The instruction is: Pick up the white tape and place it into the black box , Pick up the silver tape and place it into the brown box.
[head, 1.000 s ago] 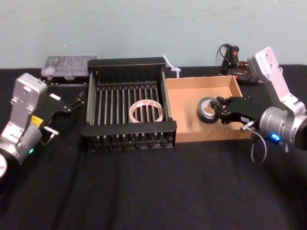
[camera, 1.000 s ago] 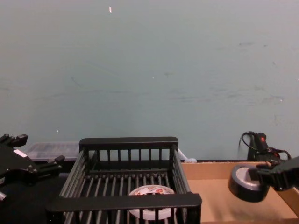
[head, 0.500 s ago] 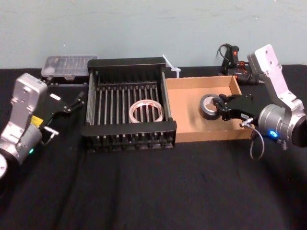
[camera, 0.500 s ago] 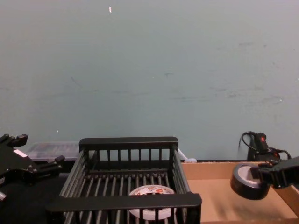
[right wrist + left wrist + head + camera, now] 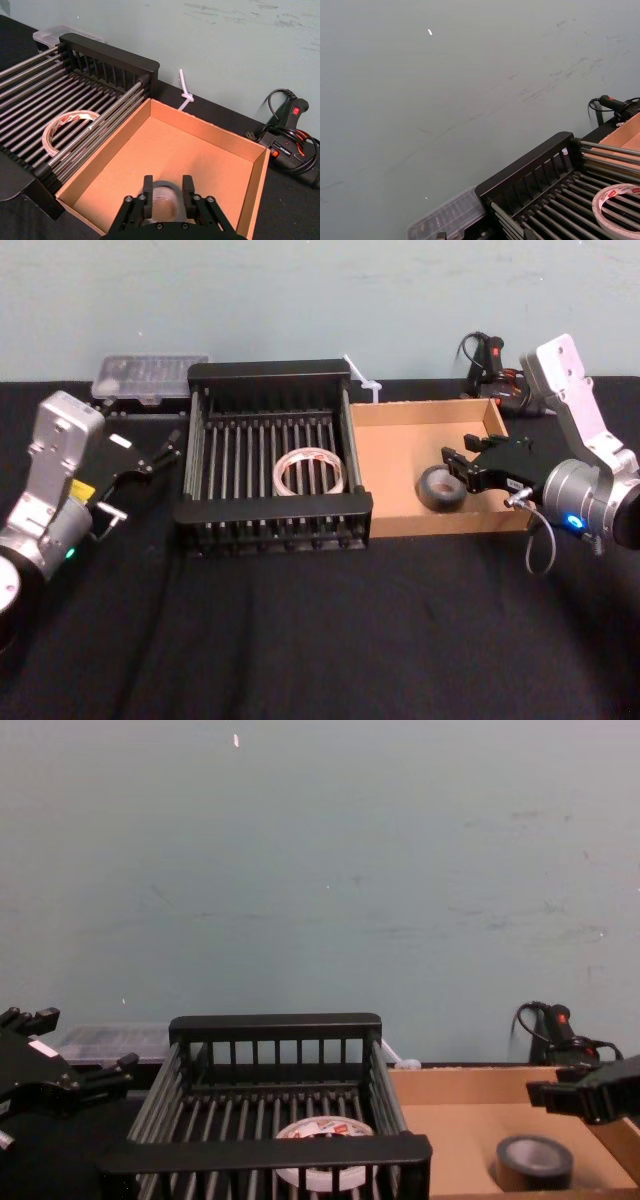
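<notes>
The silver tape (image 5: pixel 441 487) lies flat on the floor of the brown box (image 5: pixel 385 465), close to its near wall and right of centre. Bare cardboard stays open to its left and toward the far wall. The right tool (image 5: pixel 462 466) hangs just above the roll with its jaws spread and empty, clear of the box walls. The black box (image 5: pixel 272 506) stands against the brown box's left wall. The white tape (image 5: pixel 310 472) rests on its slats, on the half nearer the brown box. The left tool (image 5: pixel 150 455) sits beyond the black box on the side away from the brown box, spread and empty. In front of the brown box the table (image 5: pixel 330 630) lies bare.
</notes>
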Tool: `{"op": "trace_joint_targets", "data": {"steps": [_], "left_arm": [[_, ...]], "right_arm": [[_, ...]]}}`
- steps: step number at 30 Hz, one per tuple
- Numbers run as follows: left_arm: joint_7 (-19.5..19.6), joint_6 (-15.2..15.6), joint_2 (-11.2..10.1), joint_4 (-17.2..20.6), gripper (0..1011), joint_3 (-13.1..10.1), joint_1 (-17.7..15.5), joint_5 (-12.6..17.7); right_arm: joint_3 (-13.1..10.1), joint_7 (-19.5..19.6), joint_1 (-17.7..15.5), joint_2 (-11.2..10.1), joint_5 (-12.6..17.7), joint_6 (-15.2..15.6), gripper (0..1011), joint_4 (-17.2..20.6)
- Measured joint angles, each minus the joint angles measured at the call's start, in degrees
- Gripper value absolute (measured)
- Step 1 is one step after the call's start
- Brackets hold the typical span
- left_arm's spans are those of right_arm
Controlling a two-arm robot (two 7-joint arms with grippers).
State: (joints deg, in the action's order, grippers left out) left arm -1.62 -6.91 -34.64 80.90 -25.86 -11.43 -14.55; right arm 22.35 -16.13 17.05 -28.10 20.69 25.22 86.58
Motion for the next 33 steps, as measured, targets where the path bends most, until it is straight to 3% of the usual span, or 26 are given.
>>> {"op": "trace_joint_targets", "data": {"steps": [13, 22, 30, 33], "left_arm": [[0.0, 0.0, 0.0, 0.0, 1001, 0.0, 0.0, 0.0], [0.0, 0.0, 0.0, 0.0, 1001, 0.0, 0.0, 0.0], [0.0, 0.0, 0.0, 0.0, 1001, 0.0, 0.0, 0.0], [0.0, 0.0, 0.0, 0.0, 1001, 0.0, 0.0, 0.0]], "right_arm": [[0.1, 0.0, 0.0, -0.1, 0.0, 0.0, 767, 0.1], [0.1, 0.0, 0.0, -0.1, 0.0, 0.0, 1002, 0.1], [-0.5, 0.1, -0.5, 0.1, -0.8, -0.4, 1002, 0.4], [-1.6, 1.7, -1.6, 0.7, -1.9, -2.4, 1002, 1.0]]}}
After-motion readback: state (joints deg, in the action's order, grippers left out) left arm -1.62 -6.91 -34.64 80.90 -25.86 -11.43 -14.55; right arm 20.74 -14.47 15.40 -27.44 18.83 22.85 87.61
